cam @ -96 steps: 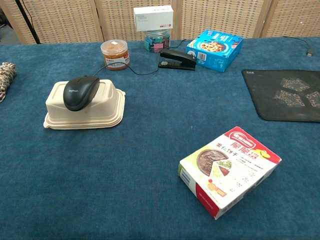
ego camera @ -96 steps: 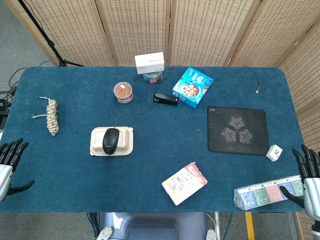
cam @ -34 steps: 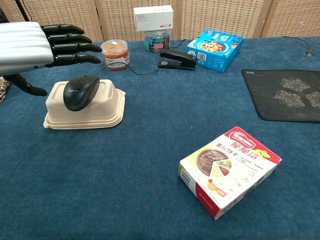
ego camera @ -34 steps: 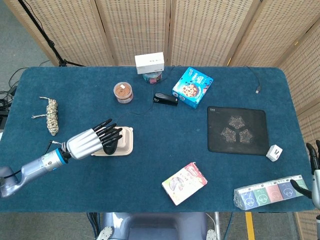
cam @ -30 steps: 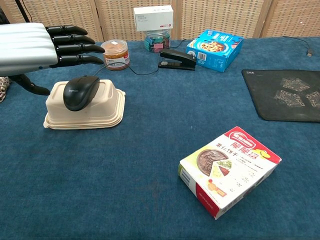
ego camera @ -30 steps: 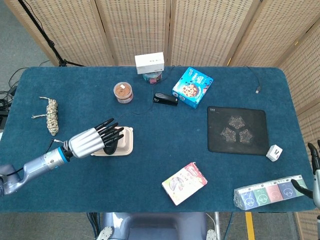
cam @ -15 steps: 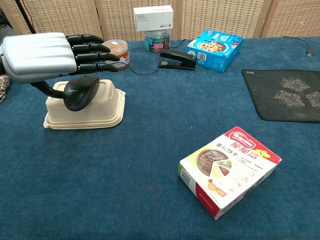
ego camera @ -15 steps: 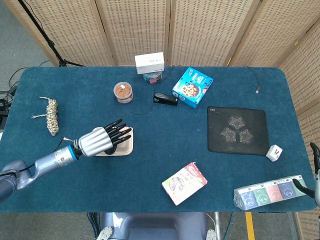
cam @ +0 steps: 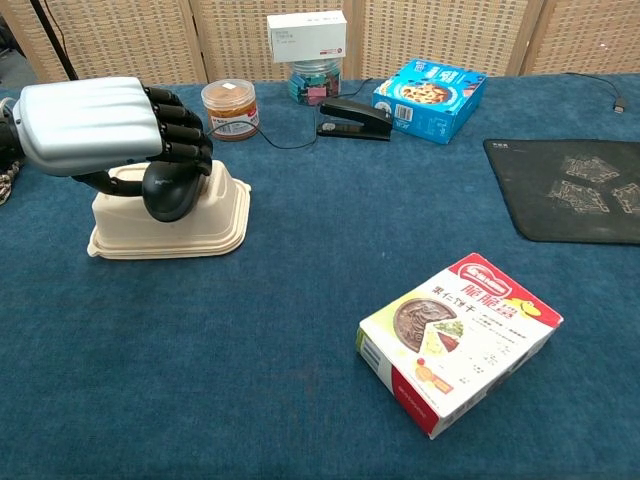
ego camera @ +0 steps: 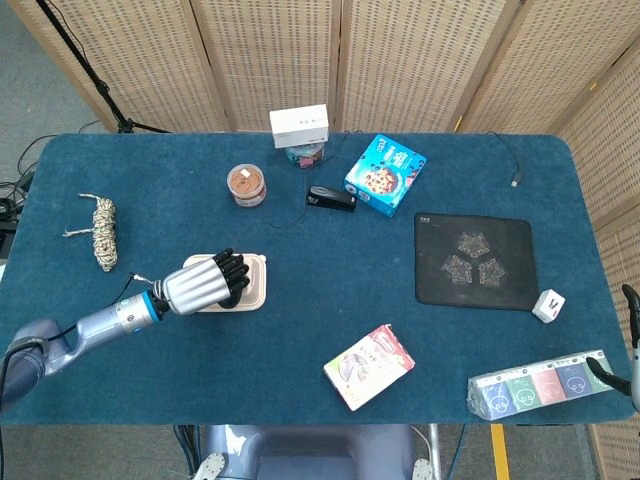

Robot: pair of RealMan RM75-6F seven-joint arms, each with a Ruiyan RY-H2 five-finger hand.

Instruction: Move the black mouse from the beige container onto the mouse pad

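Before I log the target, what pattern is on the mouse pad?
Black mouse pad with three pale ornate motifs clustered at its centre; head view shows it best.

- The desk (cam: 300, 400) wears a blue, matt, felt-like cloth
- Left robot hand (cam: 100, 125): smooth silvery shell, glossy black fingers
- Black mouse (cam: 172, 192): smooth plastic with a slight sheen
- Beige container (cam: 215, 215): matt, pulp-like
- Mouse pad (cam: 570, 190): dull black

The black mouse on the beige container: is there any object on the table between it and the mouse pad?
Nothing visible blocks that path. Bare blue cloth lies between the black mouse, under the left hand, and the mouse pad. The stapler lies farther back; the snack box lies nearer the front edge.
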